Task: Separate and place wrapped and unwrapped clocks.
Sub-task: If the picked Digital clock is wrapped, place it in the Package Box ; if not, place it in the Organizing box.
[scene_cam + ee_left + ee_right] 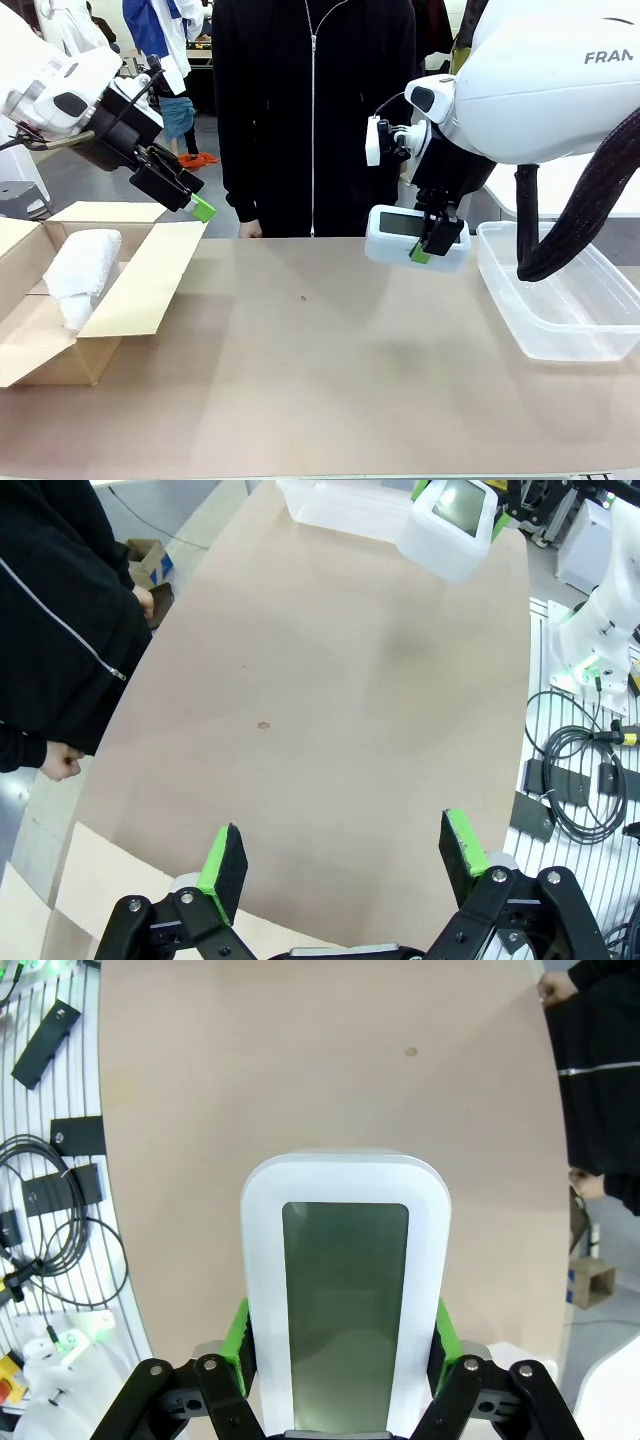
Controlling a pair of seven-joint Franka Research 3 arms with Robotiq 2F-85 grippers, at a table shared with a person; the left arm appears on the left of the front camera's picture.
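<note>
One bare clock (413,237) gripped, one wrapped bundle (80,264) boxed

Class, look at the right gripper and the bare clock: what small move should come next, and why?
Probably carry the clock rightward over the clear bin. The right gripper holds it above the table, just left of the bin, while one wrapped bundle already sits in the box.

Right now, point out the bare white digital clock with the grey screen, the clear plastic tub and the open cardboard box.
bare white digital clock (345,1330), right wrist view, grey screen.
clear plastic tub (600,352), front view, near rim.
open cardboard box (150,275), front view, inner flap.
</note>
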